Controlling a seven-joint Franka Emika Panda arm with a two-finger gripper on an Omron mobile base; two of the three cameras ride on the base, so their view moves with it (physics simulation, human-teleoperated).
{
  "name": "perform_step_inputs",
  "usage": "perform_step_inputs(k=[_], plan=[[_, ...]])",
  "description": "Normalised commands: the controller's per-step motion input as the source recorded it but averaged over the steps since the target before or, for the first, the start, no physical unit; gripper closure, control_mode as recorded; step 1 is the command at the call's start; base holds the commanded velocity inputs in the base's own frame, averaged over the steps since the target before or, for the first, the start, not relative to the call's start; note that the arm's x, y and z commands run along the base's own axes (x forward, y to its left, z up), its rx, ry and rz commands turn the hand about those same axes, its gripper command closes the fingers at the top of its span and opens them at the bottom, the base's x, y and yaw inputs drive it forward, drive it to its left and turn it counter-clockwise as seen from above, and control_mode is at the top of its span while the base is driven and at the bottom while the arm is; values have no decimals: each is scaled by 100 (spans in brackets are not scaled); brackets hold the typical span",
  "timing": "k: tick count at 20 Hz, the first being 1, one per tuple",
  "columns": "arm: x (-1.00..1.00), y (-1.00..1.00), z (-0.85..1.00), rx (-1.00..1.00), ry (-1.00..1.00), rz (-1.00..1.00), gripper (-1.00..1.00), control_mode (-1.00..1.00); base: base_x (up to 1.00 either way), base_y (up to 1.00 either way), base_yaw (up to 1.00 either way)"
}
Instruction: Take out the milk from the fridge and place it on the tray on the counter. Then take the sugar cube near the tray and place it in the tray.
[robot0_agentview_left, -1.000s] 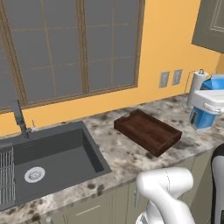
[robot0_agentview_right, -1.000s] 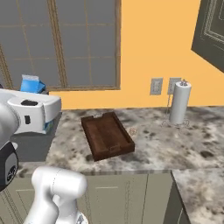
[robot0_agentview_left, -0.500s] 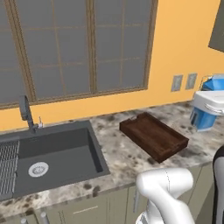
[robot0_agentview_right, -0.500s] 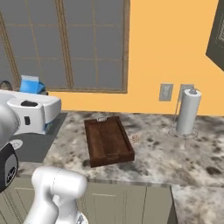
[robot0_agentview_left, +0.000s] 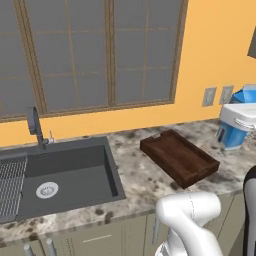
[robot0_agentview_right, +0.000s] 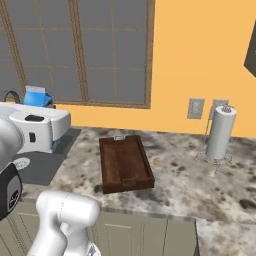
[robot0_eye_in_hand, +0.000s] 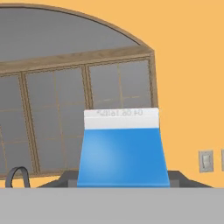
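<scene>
The milk (robot0_eye_in_hand: 122, 148) sits right in front of my gripper (robot0_agentview_left: 239, 116), upright between its fingers. I judge the carton is clamped there and carried high so it clears the rim on the way to the tray (robot0_agentview_right: 125, 165). In the hand view its blue face and white gabled top fill the centre, with the window behind.

Going left to right in the left base view: the dark sink (robot0_agentview_left: 65, 172) and its tap lie far off to the left of the hand, then the counter (robot0_agentview_left: 145, 185), then the tray, below and just left of the gripper. The tray holds nothing, so I judge the first placement is not yet made.

In the right base view the milk (robot0_agentview_right: 36, 96) peeks above the white hand at the left. The tray lies below and to its right. A tiny pale speck just beyond it may be the sugar cube (robot0_agentview_right: 157, 161), though it is too small to be sure. A paper towel roll (robot0_agentview_right: 220, 132) stands well apart by 2 wall sockets. The room is orange-walled with a grey gridded window.
</scene>
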Motion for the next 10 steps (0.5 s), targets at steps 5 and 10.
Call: perform_step_inputs(k=[5, 10], plan=[[0, 0, 0, 0, 0, 0, 100, 100, 100, 0, -19], [0, 0, 0, 0, 0, 0, 100, 100, 93, -29, 5]])
